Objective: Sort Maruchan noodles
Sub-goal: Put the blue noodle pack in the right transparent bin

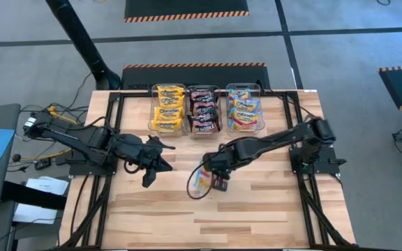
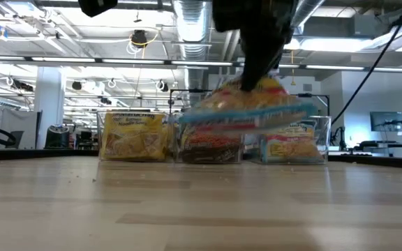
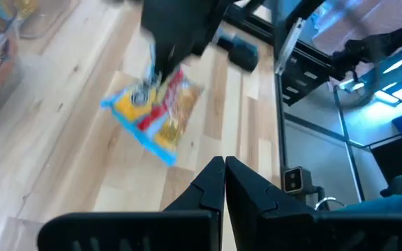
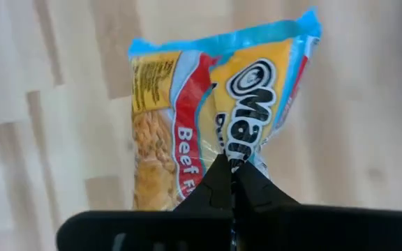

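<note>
The right gripper is pinched shut on a blue packet, held above the table in front of the three bins. Its wrist view reads "Beef" on the wrapper, which the high view cannot show; there the packet is half hidden under the arm. The low view suggests it hangs clear of the wood, though blurred. The left gripper waits nearby, fingers together, holding nothing. The bins hold yellow, dark and blue packets

left tool: closed, idle | right tool: clamped, raised mid-table
</note>
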Controlling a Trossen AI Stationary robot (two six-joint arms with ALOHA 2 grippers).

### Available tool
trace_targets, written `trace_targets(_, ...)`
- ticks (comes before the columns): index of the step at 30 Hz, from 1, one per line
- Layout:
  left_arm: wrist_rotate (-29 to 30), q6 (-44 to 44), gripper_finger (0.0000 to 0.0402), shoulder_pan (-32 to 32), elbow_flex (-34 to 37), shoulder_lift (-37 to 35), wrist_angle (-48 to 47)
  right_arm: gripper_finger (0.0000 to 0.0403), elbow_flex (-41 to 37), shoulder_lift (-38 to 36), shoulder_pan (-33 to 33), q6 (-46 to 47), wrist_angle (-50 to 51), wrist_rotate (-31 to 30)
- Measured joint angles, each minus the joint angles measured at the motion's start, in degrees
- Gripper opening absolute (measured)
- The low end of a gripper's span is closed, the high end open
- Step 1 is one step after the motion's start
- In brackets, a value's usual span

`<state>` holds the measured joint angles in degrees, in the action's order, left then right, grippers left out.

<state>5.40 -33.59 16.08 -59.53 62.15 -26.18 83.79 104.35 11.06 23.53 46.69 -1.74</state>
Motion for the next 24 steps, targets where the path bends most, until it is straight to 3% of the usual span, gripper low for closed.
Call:
trace_targets(10, 0.0, 2.5, 0.0000, -5.2, 0.0, 0.0, 0.1, 0.0004, 0.1, -12.2, -4.9, -3.2, 16.3, -18.0)
trace_targets(24, 0.0, 2.5, 0.0000, -14.5, 0.0, 0.0, 0.2, 0.0004, 0.1, -22.0, -19.5, -22.6, 24.2, -33.5)
